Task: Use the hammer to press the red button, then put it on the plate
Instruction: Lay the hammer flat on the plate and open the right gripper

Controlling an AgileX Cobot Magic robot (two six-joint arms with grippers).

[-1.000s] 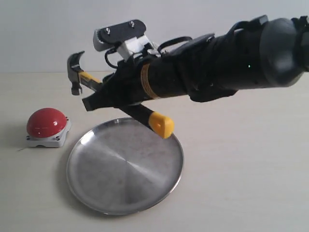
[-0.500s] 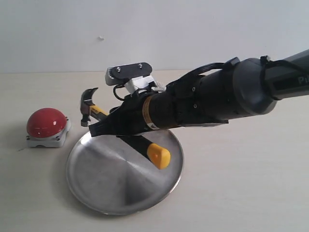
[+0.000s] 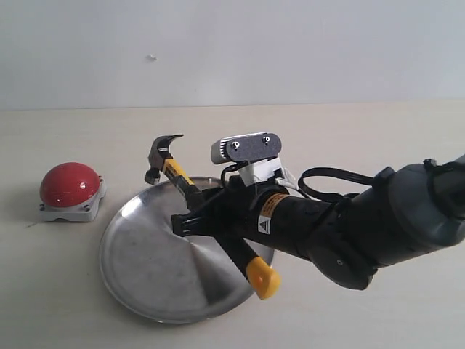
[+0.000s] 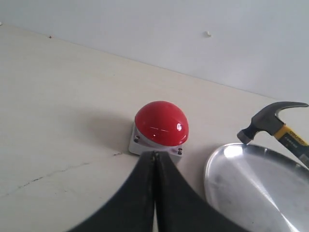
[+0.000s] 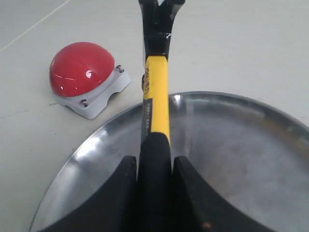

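Note:
My right gripper [image 3: 190,219] [image 5: 154,162] is shut on the black part of the hammer [image 3: 178,174] [image 5: 155,96] handle and holds it low over the steel plate [image 3: 145,262] [image 5: 241,145]. The steel head points up and left past the plate's far rim; the yellow handle end [image 3: 263,278] hangs over the near right rim. The red button [image 3: 69,185] [image 4: 161,124] [image 5: 79,67] sits on its grey base left of the plate, apart from the hammer. My left gripper [image 4: 154,155] is shut with nothing in it, well above the table and away from the button, and does not show in the exterior view.
The pale tabletop [image 3: 378,145] stretches around the plate and button, with a plain white wall [image 3: 290,43] behind. My right arm [image 3: 363,233] reaches in from the right, low over the table. A thin crack [image 4: 48,174] marks the surface near the button.
The right arm has dropped and drawn back to the right, carrying the hammer away from the button and lower over the plate. The button and plate stayed put.

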